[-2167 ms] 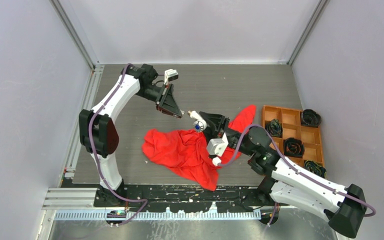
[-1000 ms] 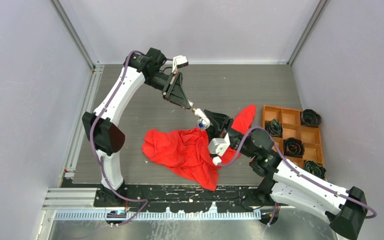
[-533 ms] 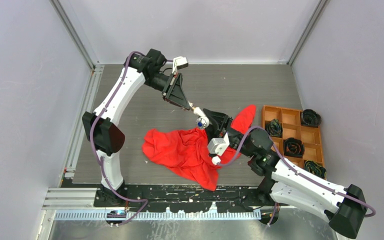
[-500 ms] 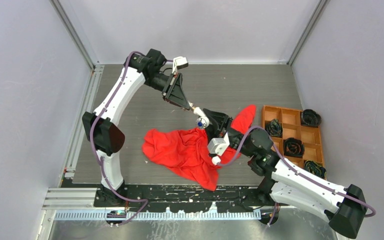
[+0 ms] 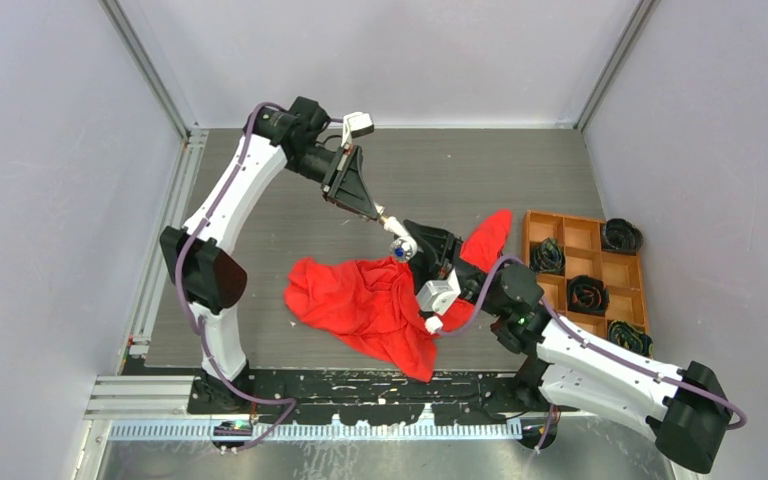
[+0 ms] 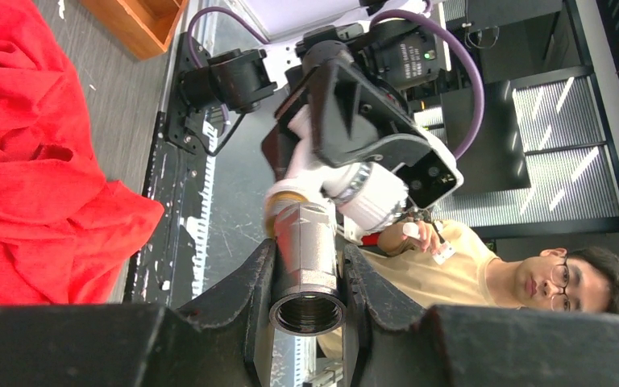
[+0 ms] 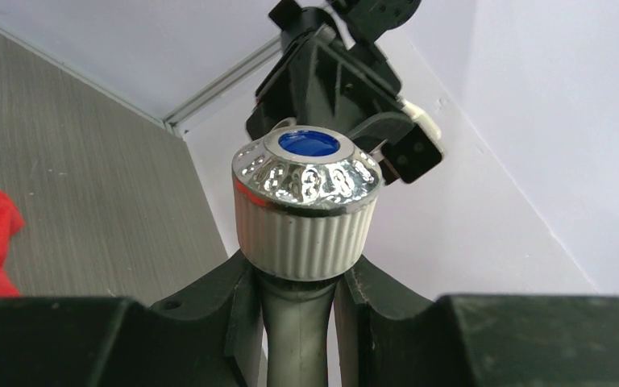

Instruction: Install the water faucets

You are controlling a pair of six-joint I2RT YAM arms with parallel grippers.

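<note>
A: Which step?
B: Mating the parts, mid-air above the table (image 5: 480, 170). Left claw (image 6: 306, 278) is clamped on the grey fitting (image 6: 306, 242); right claw (image 7: 298, 290) grips the faucet (image 7: 306, 218), its brassy tip (image 6: 284, 201) at the fitting.
A: Next?
B: Probably align, then twist them together.

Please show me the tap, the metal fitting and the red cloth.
tap (image 7: 306, 234), right wrist view, ribbed knob side
metal fitting (image 6: 305, 258), left wrist view, grey barrel
red cloth (image 5: 355, 300), top view, its middle
</note>
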